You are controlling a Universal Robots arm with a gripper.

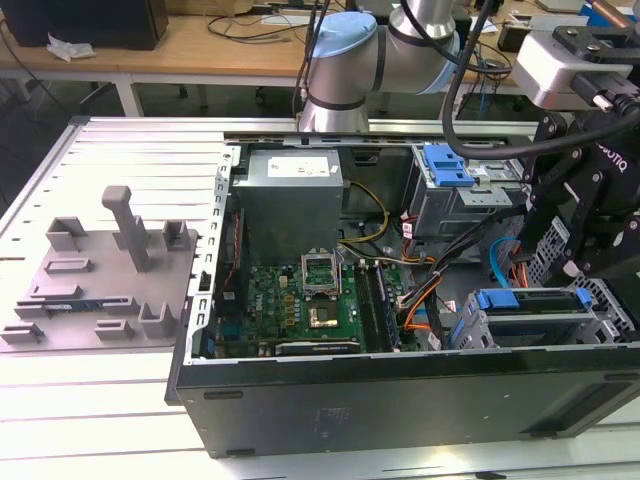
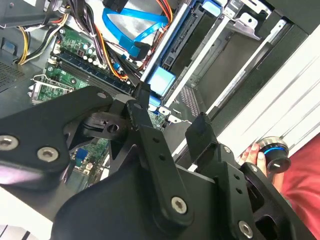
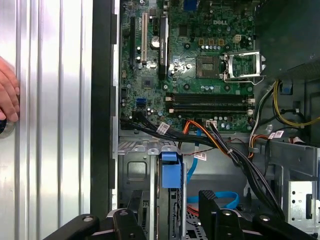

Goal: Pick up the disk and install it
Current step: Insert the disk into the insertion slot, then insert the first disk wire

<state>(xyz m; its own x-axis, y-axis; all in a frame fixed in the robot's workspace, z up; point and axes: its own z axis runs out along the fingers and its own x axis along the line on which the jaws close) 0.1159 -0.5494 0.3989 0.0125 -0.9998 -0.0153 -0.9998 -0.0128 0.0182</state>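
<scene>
1. the tool (image 3: 172,196) hung over the open computer case (image 1: 400,405), its fingers spread and nothing pinched between them.
2. the disk (image 1: 530,302) stood on edge in the front drive cage (image 1: 478,335). its blue carrier bracket (image 3: 170,171) was uppermost, in line with the gap between the fingers in both wrist views.
3. whether the disk was fully home in the cage could not be told. the step in hand looked to be work on the disk at its bay.
4. to do it well, i judged the fingers should sit one on each flat side of the disk, square to the cage rails, so the bracket would neither tilt nor bind.
5. the blue flat cable (image 2: 131,25) and the black cable bundle (image 3: 240,160) ran near the cage. a finger could snag them, so any travel ought to be straight along the slot.
6. a person's hand (image 3: 7,95) rested on the desk (image 1: 90,410) beside the case, well apart from the tool. slow motion seemed prudent.
</scene>
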